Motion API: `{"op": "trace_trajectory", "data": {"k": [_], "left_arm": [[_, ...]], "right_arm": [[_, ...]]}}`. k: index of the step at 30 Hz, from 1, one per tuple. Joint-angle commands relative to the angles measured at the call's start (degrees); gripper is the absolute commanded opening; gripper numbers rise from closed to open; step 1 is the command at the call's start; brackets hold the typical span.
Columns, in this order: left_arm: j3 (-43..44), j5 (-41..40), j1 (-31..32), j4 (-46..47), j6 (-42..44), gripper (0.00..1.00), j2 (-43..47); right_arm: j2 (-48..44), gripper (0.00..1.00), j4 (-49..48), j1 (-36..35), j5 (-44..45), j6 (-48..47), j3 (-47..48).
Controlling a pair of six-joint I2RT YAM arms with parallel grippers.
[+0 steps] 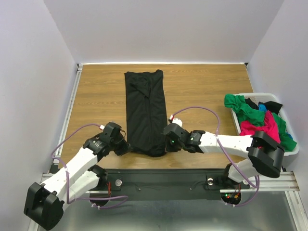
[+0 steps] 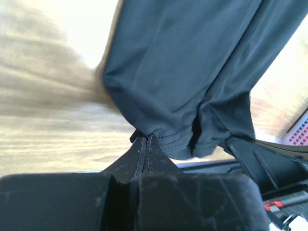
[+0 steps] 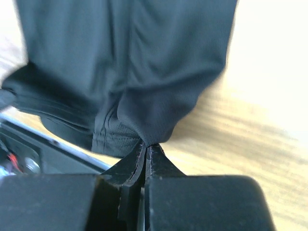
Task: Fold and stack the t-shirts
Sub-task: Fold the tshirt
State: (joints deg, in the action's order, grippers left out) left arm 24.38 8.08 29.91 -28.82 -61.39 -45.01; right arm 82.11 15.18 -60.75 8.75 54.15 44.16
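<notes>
While the large black t-shirt [image 1: 145,113] is lying as a long narrow strip on the table [image 1: 207,86], the left end effector [image 2: 146,143] and right end effector [image 3: 146,150] are each clamping a near hem corner. Raising both corners level and together toward the shirt's far end is likely giving the cleanest half-fold. Right of the shirt, the other t-shirts [image 1: 250,115] are sitting heaped in a white basket [image 1: 290,150]; plain pale walls [image 1: 163,29] are enclosing the wooden table.
</notes>
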Motion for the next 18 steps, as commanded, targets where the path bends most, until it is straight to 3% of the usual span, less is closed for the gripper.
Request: {"op": "trace_trajectory", "data": {"k": [1,8,18], "left_arm": [[5.6,-5.3,0.3,4.2,2.2,0.0,-2.4],[15.5,-12.3,-1.0,6.6,6.1,0.0,-11.1],[27.2,-12.1,-8.2,13.0,12.9,0.0,-24.9]], "right_arm": [[-1.2,0.0,-1.6,2.5,3.4,-3.8,5.5],[3.0,0.0,-1.6,8.8,3.0,-9.1,13.9],[13.9,0.0,-1.7,17.9,0.9,-16.2,28.5]]}}
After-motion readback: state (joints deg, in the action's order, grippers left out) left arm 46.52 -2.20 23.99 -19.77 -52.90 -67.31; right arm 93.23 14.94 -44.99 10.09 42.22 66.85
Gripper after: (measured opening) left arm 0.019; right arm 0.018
